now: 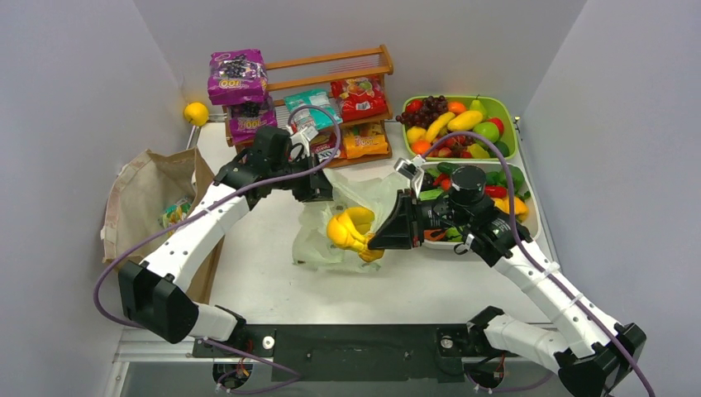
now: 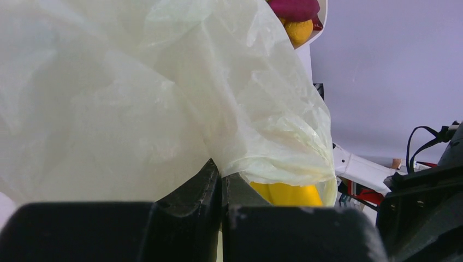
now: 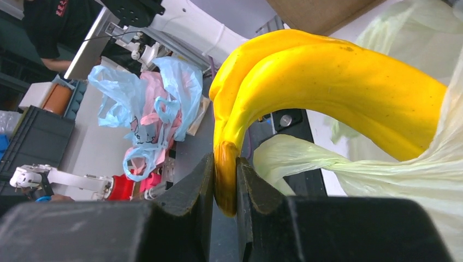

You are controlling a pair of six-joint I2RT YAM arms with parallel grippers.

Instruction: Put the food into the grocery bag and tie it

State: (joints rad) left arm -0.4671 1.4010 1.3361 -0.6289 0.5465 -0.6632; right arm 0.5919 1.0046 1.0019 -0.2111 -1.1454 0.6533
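The grocery bag is a pale green, crinkly plastic sack slumped at mid-table. My left gripper is shut on its upper edge and holds that edge raised. In the left wrist view the film fills the frame above the closed left gripper. A yellow banana bunch hangs at the bag's mouth, also seen as the banana under the film. My right gripper is shut on its stem. In the right wrist view the right gripper clamps the stem end of the bananas, next to a twisted bag handle.
A brown paper bag lies at the left wall. A wooden rack with snack packets stands at the back. A green tray of fruit and a white tray of vegetables sit at the right. A yellow ball is back left.
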